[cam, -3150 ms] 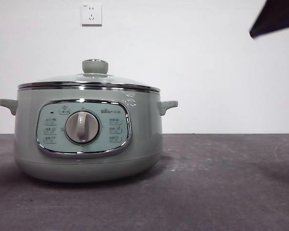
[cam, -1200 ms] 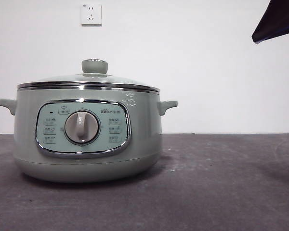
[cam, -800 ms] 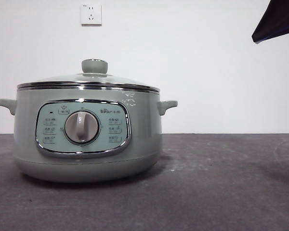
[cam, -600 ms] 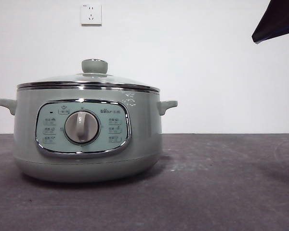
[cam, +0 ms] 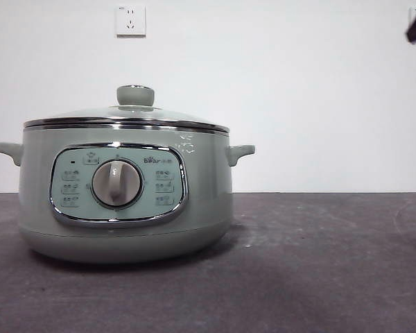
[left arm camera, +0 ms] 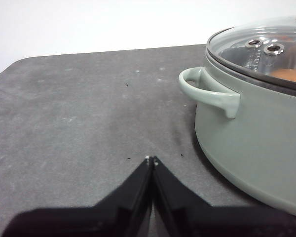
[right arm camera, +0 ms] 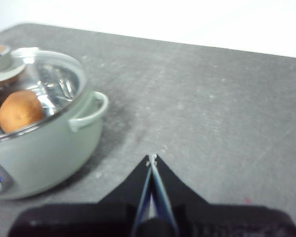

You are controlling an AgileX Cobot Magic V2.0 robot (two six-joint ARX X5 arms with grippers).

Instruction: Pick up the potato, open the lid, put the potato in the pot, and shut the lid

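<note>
left gripper [left arm camera: 151, 159]: black jaws pressed tip to tip, gripping nothing, over bare table beside the pot's side handle.
right gripper [right arm camera: 151, 157]: jaws likewise together and empty, on the pot's other side; in the front view only a dark tip at the top corner.
table [cam: 319, 263]: dark grey, matte, faintly speckled.
pot [cam: 125, 187]: round, smooth sage-green, chrome-framed panel with grey dial facing the front camera.
lid [cam: 125, 114]: domed glass, chrome rim, round green knob, seated on the pot.
potato [right arm camera: 19, 111]: orange-brown, rounded, inside the pot under the glass; long axis unclear; visible only in the wrist views.
wall socket [cam: 131, 21]: white, on the far wall.
</note>
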